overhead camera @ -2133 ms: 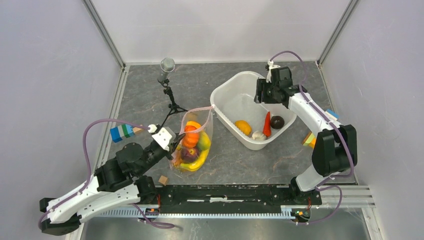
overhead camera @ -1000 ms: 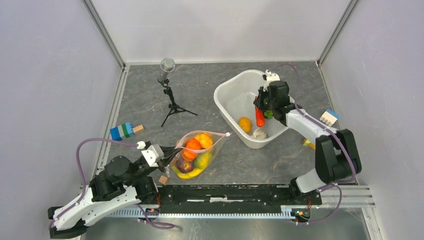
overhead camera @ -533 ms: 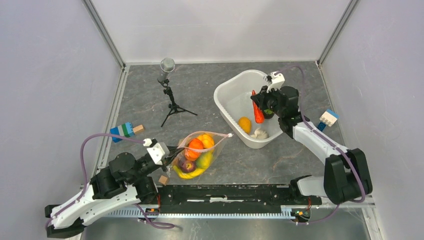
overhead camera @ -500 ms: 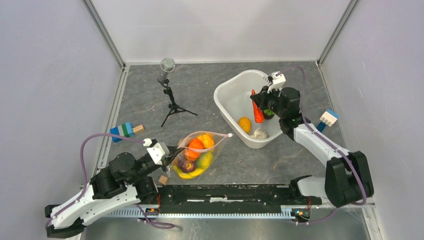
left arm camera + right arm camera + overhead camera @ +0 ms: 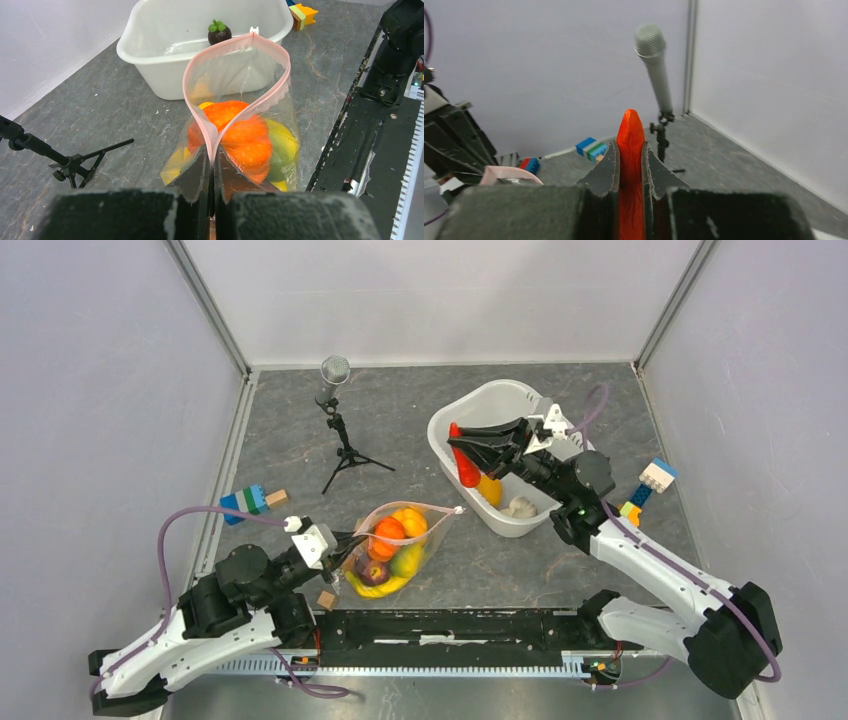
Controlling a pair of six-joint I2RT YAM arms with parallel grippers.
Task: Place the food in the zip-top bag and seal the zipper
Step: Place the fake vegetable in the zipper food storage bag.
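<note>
Firmly, right pincer (image 5: 629, 150) clamps red food (image 5: 630, 125) (bag (image 5: 240, 70) gaping).

Bright even light, faint shadows — sheen on zip-top bag (image 5: 250, 75); near foreground blurred

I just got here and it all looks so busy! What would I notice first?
Probably the bright red toy vegetable, pinched in the right gripper over the left side of the white tub. Next comes the clear zip-top bag at the front left. It is stuffed with orange and yellow food and gapes open, with its pink zipper pinched by the left gripper.
</note>
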